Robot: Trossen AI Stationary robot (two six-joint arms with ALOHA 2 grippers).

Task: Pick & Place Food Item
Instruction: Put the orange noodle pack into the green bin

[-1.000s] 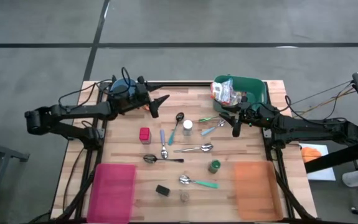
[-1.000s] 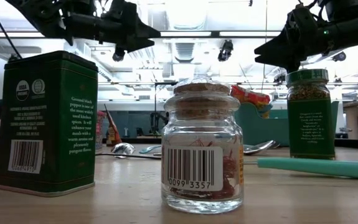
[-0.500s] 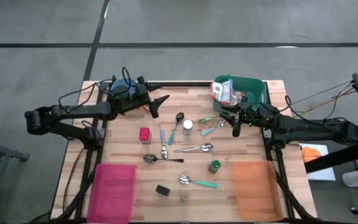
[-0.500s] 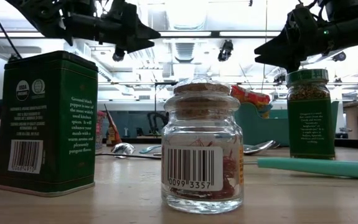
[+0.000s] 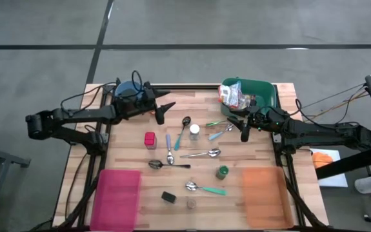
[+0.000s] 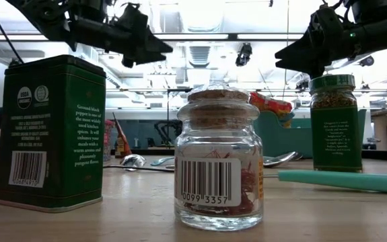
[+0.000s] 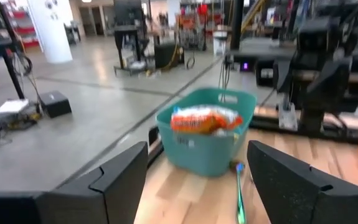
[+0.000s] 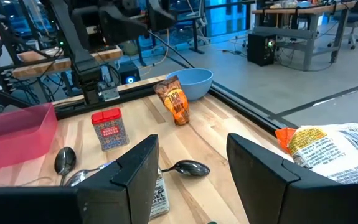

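- The left gripper (image 5: 164, 107) hangs in the air over the table's 11 o'clock area, jaws parted and empty; its wrist view shows both fingers (image 7: 116, 180) apart with nothing between them.
- The right gripper (image 5: 239, 126) hovers at about 2 o'clock, just in front of the green bin (image 5: 266, 91), also spread and holding nothing, as the gap in its wrist view (image 8: 191, 165) confirms.
- Both point nearly level, not down at anything, so neither seems committed to a pick yet.
- Likely food items: a snack packet (image 5: 231, 95) lies inside the green bin at 1 o'clock, and another small packet (image 8: 175, 99) stands upright beside the blue bowl (image 5: 127, 89) at 11 o'clock.
- Which one the task means cannot be told from the wording.
- Spice containers are scattered about: a red tin (image 5: 150, 140) left of centre, a green-lidded jar (image 5: 222, 172) at 4 o'clock, a dark green tin (image 6: 50, 131) and a cork-stoppered jar (image 6: 218, 158) near 6 o'clock.
- Spoons (image 5: 201, 154) clutter the middle, which may crowd any low approach.
- A pink tray (image 5: 115, 196) at 7 o'clock and an orange tray (image 5: 260, 193) at 5 o'clock look like drop zones.
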